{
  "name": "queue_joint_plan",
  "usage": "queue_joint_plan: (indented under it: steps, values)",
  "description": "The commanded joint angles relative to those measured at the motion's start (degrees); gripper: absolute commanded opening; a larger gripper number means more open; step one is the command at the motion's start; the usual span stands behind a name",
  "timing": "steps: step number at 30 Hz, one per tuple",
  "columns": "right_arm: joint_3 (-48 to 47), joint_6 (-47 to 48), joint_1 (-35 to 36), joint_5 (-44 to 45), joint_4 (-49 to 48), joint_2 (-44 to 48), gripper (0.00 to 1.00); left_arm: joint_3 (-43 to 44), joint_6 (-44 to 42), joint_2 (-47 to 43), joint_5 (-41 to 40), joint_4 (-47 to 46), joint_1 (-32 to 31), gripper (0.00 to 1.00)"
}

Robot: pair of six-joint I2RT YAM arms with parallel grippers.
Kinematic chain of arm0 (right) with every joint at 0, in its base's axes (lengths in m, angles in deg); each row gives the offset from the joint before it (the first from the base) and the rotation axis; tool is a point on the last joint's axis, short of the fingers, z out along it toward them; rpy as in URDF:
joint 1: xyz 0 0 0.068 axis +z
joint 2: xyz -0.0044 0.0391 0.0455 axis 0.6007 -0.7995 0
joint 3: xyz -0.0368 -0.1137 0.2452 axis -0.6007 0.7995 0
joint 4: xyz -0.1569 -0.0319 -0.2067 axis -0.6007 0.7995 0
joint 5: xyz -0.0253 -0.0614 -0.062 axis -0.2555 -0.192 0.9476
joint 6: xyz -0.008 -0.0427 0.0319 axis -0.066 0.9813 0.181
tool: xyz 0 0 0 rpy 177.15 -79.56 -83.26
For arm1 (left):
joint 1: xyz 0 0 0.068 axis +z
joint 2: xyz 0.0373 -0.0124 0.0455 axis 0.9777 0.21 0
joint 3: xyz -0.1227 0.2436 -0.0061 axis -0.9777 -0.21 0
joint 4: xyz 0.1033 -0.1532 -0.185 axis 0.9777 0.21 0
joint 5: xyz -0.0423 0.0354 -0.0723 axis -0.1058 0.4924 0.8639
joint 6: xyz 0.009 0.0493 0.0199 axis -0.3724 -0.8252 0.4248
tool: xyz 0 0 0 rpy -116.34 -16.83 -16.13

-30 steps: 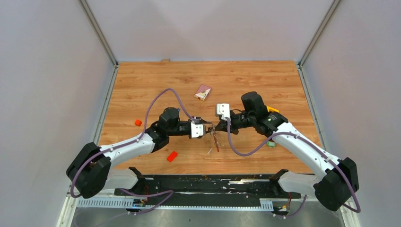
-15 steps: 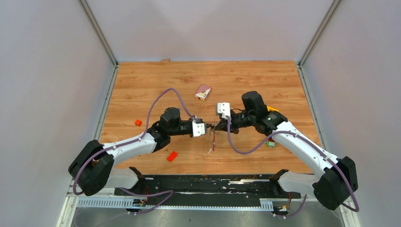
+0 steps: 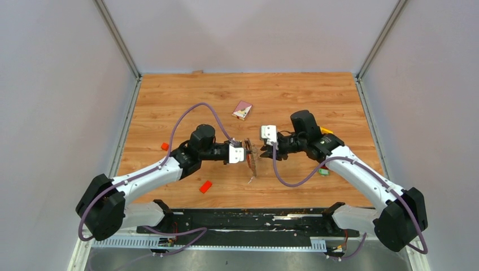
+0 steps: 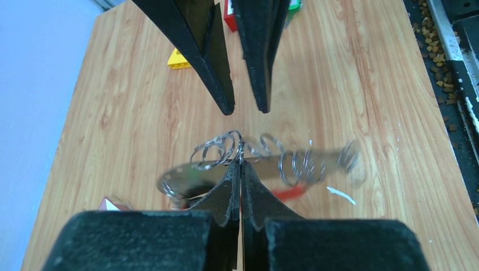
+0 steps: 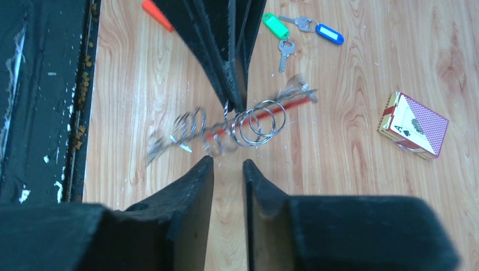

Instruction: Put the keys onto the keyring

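Holding the keyring [image 4: 282, 164] pinched aloft, the left claw [image 4: 241, 166] was clenched on it; the right claw [image 5: 228, 165], just beside the keyring, stood parted and empty. Likely next: grasping the keyring with the right claw.

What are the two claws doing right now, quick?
Left gripper: closed, pinching the keyring by one of its rings.
Right gripper: open a little, holding nothing; the keyring is just past its fingertips.
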Motion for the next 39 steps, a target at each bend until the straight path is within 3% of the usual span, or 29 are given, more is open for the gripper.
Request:
queue_joint_plan:
  steps: [1, 8, 17, 39]
  values:
    - [1.47, 3.67, 0.49, -0.03, 0.86, 2.48, 0.30, 2.50, -0.71, -1.69, 1.05, 2.53, -0.37, 0.00]
    - [1.88, -0.26, 0.49, 0.78, -4.55, 7.36, 0.35, 1.49, 4.51, -0.62, 2.44, -1.78, -0.35, 0.00]
    - [0.74, -3.03, 0.56, -6.37, -4.37, 5.80, 0.30, -0.77, 11.81, 0.92, 6.57, -9.44, -0.30, 0.00]
    - [1.47, -1.82, 1.40, -4.62, -3.79, 5.11, 0.23, -4.08, 17.78, 2.03, 8.28, -18.24, -0.26, 0.00]
